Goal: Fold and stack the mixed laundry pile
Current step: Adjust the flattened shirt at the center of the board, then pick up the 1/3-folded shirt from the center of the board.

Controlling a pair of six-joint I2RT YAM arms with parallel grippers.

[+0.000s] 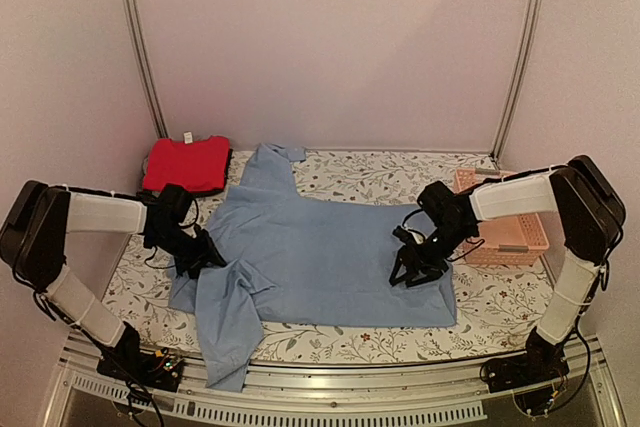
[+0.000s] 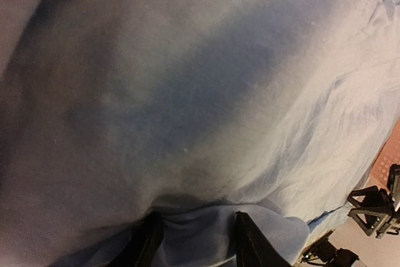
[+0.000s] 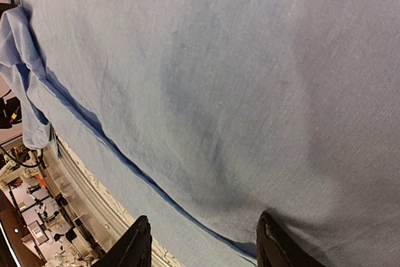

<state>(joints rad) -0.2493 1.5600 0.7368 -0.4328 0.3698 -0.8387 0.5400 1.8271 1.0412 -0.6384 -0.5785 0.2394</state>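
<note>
The top camera is looking down from above and behind both arms, taking in the whole bench (image 1: 400,172). The wrist cameras are pointing past the left end effector (image 2: 199,245) and the right end effector (image 3: 203,248), sitting very close above the light blue shirt (image 1: 330,247), which all three views are sharing.
</note>
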